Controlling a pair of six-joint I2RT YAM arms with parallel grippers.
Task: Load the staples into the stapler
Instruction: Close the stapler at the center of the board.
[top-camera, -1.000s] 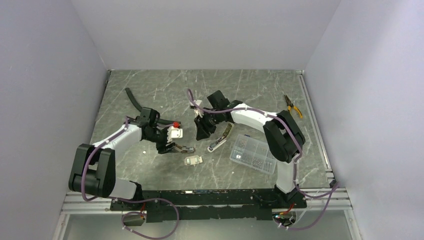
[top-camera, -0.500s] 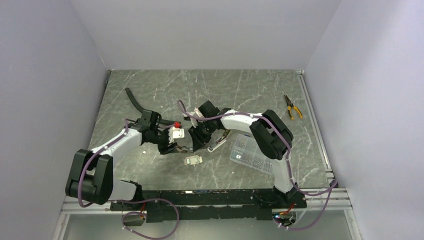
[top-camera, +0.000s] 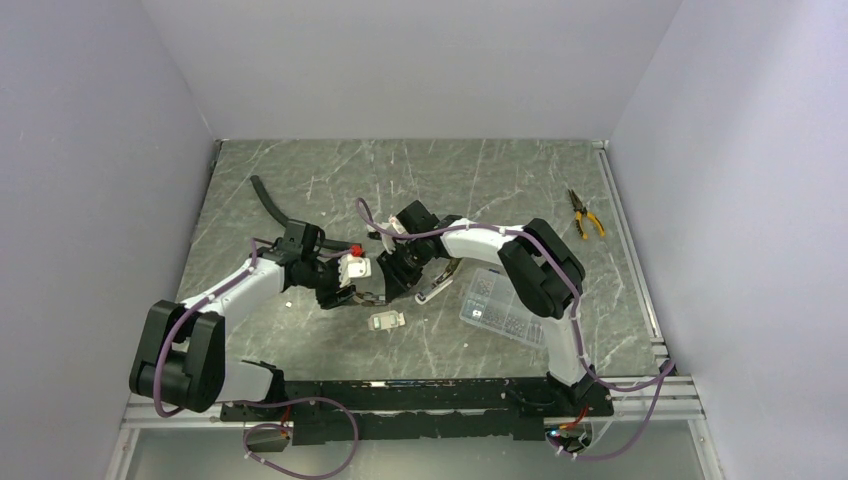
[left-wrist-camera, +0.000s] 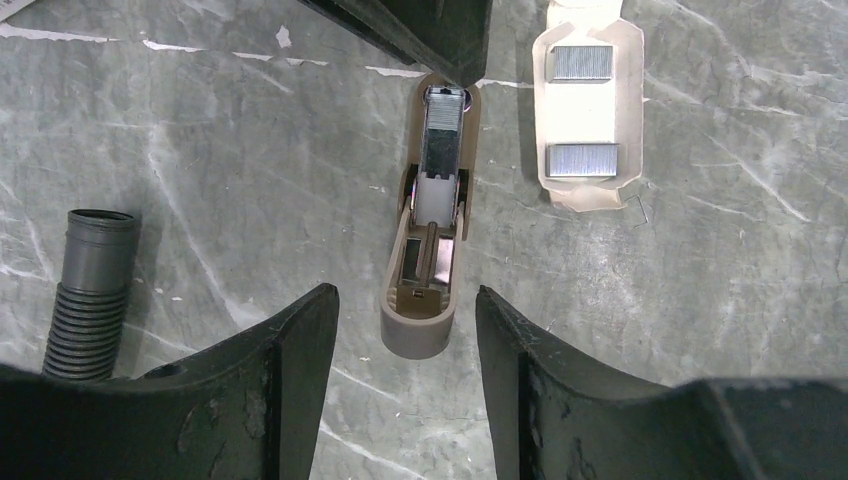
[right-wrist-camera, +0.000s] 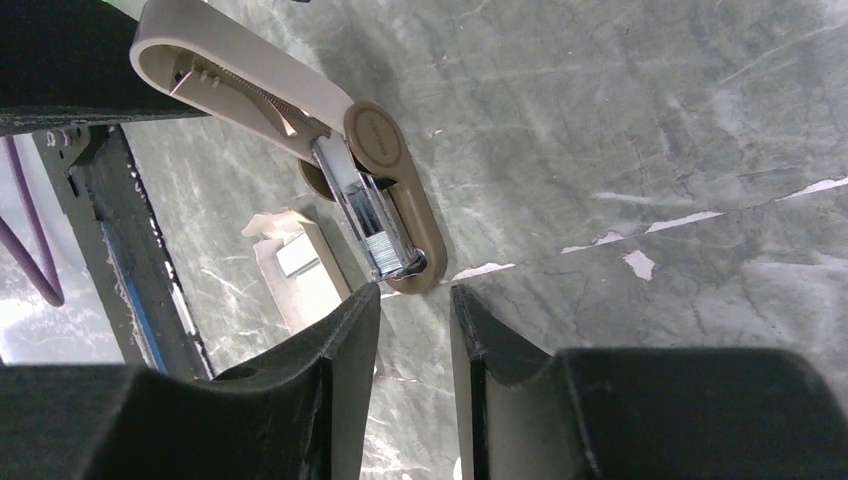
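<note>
The stapler (top-camera: 372, 297) lies on the table (top-camera: 480, 180) near its middle, between the two grippers, opened out. From the right wrist its tan top arm is swung up and away, and the silver channel (right-wrist-camera: 375, 225) lies bare on the tan base. An oval cap at the hinge carries a faint raised mark, perhaps lettering, too blurred to read.

The left gripper (left-wrist-camera: 405, 300) has its fingers (left-wrist-camera: 290, 380) spread wide. The stapler's rounded end sits between the tips with a gap on each side, so nothing is held.

The right gripper (right-wrist-camera: 415, 295) has its fingers (right-wrist-camera: 340, 370) close together with a narrow slot between them and nothing in it. The tips sit just at the channel's end. From the left wrist, one dark fingertip appears to touch the stapler's far end.

Just beside the stapler lies a pale tray (left-wrist-camera: 585, 200) with two silver blocks of staples (left-wrist-camera: 581, 158) in it, one behind the other. They bear no print that I can read.

A black ribbed hose (left-wrist-camera: 90, 290) lies on the stapler's other side, apart from it. Between the arms is a clear box (top-camera: 505, 308) of metal bits, and near the table's right edge are yellow-handled pliers (top-camera: 585, 213).
</note>
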